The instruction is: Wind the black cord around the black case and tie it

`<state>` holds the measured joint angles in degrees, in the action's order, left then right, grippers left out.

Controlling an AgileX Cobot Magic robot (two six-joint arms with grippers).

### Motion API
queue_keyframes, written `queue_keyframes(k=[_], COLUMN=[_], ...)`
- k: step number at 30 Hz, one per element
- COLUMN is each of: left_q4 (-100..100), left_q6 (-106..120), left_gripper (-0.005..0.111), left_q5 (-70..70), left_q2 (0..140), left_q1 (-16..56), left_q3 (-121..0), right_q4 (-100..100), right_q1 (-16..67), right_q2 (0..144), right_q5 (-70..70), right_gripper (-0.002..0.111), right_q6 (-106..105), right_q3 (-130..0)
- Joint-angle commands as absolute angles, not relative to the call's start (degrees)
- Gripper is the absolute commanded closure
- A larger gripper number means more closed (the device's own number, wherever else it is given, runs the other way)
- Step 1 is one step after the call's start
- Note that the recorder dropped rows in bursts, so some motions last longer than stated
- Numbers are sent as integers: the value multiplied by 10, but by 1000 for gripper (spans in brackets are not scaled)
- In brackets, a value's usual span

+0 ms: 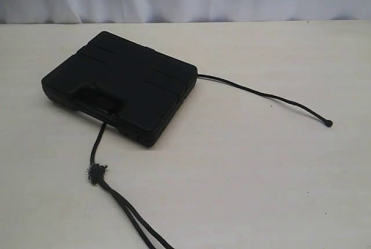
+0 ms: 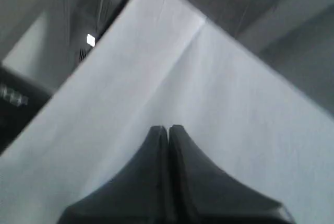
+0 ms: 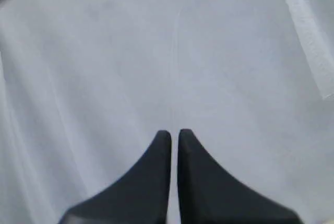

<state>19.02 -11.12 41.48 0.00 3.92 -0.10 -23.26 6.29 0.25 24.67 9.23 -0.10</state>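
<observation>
Black case is lying flat on the worktop, with the black cord seemingly running beneath it. The cord is looking limp and light, so I'd be grabbing near the knobbed tip or the frayed knot. Left pincer and right pincer are sitting clenched, holding nothing.

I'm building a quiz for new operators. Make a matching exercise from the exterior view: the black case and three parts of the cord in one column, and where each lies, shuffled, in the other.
1 black case
2 frayed knot
3 knobbed tip
4 doubled strands

A on the table, right of the case
B running off the view's bottom edge
C flat, left of centre, lid up
D between case and doubled strands

Pairs: 1-C, 2-D, 3-A, 4-B
</observation>
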Motion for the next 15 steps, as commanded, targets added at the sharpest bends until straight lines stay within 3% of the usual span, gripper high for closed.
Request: queue_keyframes(k=[1,4,8,11,13,15], left_q4=[129,71,13,-152,-180,-186], left_q6=[-148,-174,-167,-177,-206,-161], left_gripper=[107,107,107,107,107,107], left_q5=[642,584,338,174,-12,-174], left_q2=[0,0,131,256,337,419], left_q1=[37,37,37,37,37,37], left_q3=[0,-40,-241,-360,-431,-510], right_q4=[-291,-268,-178,26,136,161], right_q1=[61,61,61,61,61,61], right_q2=[0,7,127,240,315,385], right_q5=[365,449,379,176,-25,-130], right_gripper=[104,104,104,104,104,104], right_q6=[315,332,180,175,194,192], right_q3=[0,-27,-193,-313,-389,-441])
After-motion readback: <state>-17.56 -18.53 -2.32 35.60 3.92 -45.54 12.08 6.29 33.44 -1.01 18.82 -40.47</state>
